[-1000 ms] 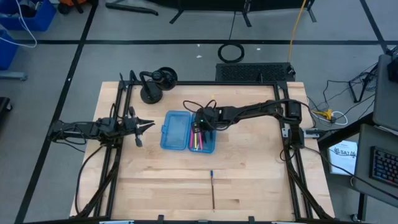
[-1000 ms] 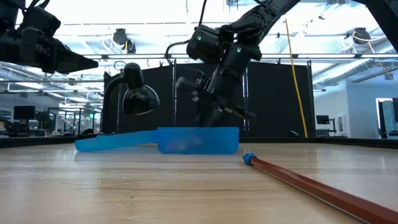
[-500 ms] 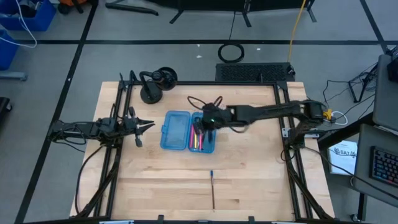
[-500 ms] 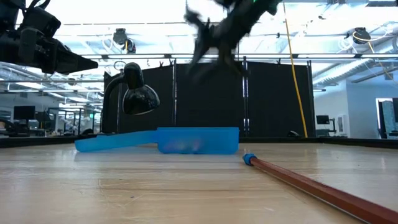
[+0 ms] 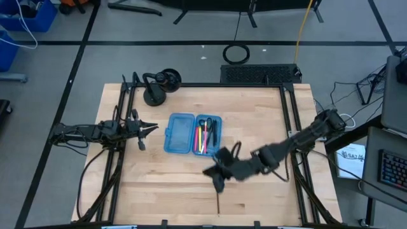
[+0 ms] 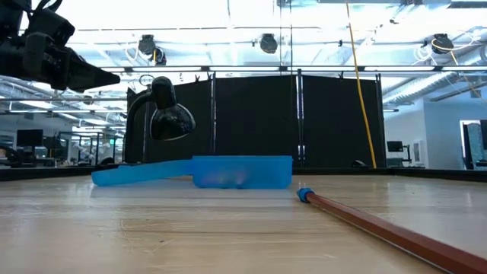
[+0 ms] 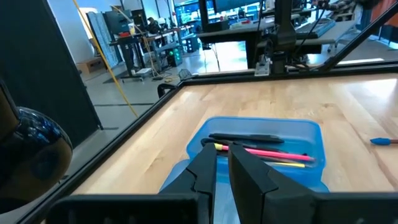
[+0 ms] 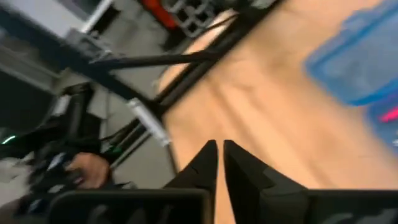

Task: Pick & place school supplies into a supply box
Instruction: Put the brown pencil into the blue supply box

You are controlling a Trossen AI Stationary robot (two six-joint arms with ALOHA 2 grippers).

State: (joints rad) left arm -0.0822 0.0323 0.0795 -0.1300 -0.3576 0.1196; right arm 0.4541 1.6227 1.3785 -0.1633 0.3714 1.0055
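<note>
The translucent blue supply box (image 5: 193, 133) lies open on the table, its lid half on the left. Pink, yellow and black pens (image 5: 205, 135) lie in its right half; they also show in the left wrist view (image 7: 261, 149). A thin pencil (image 5: 217, 202) with a blue tip (image 6: 304, 195) lies on the wood nearer the front edge. My right gripper (image 5: 214, 174) hangs above the pencil's far end, its fingers close together and empty. My left gripper (image 5: 150, 128) waits slightly open to the left of the box, above the table (image 6: 95, 76). The scissors lie among the pens.
A black round-based lamp stand (image 5: 158, 86) stands at the far left corner, behind the box (image 6: 163, 114). Black frame rails (image 5: 117, 152) run along the table's left and right sides. Bare wood (image 5: 159, 184) lies in front of the box.
My right gripper has risen out of the box's right half, out of the low view, and swung toward the table's near edge, and now hangs over the lone pencil. The pens in the box show uncovered. The box and pencil have stayed in place.
</note>
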